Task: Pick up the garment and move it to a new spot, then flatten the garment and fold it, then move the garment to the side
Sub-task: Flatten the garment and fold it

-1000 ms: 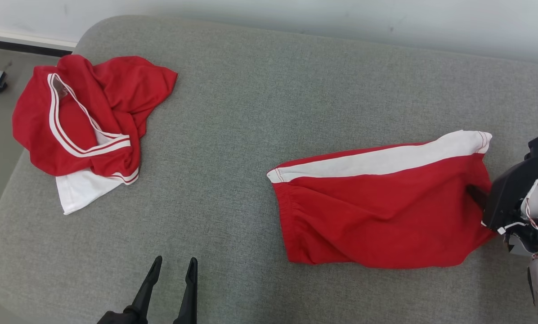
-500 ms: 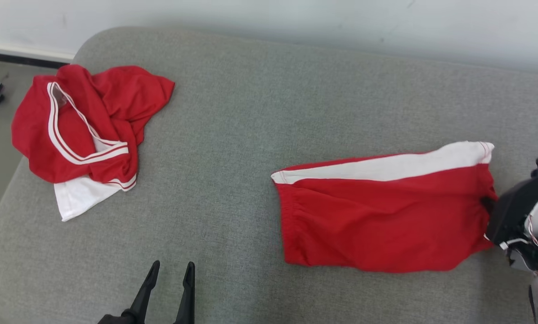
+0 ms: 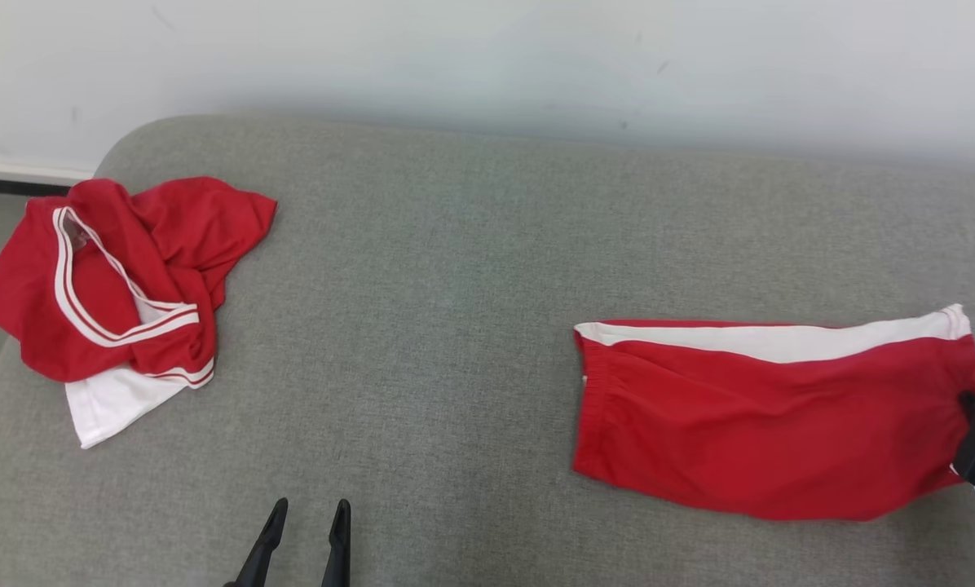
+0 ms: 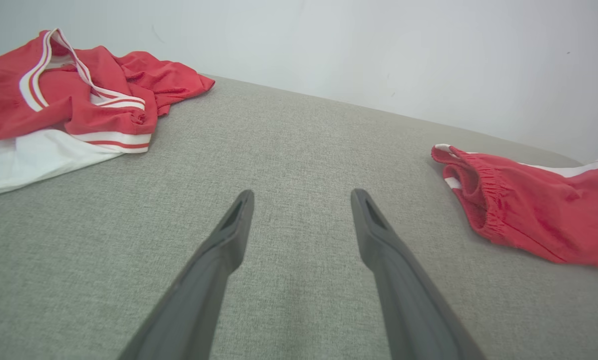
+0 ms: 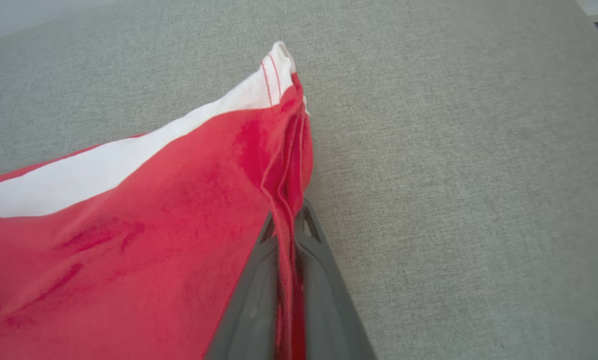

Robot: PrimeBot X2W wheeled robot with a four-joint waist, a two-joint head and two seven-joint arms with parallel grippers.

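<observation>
Two garments lay on the grey cushioned surface (image 3: 455, 285), well apart: one pair of red shorts (image 3: 773, 424) with one white side stripe at the right, and one crumpled red-and-white shirt (image 3: 121, 277) at the far left. The right tool (image 5: 290, 220) was clamped on the shorts' hem edge. The left tool (image 3: 311, 505) had its two fingers apart and held nothing.
</observation>
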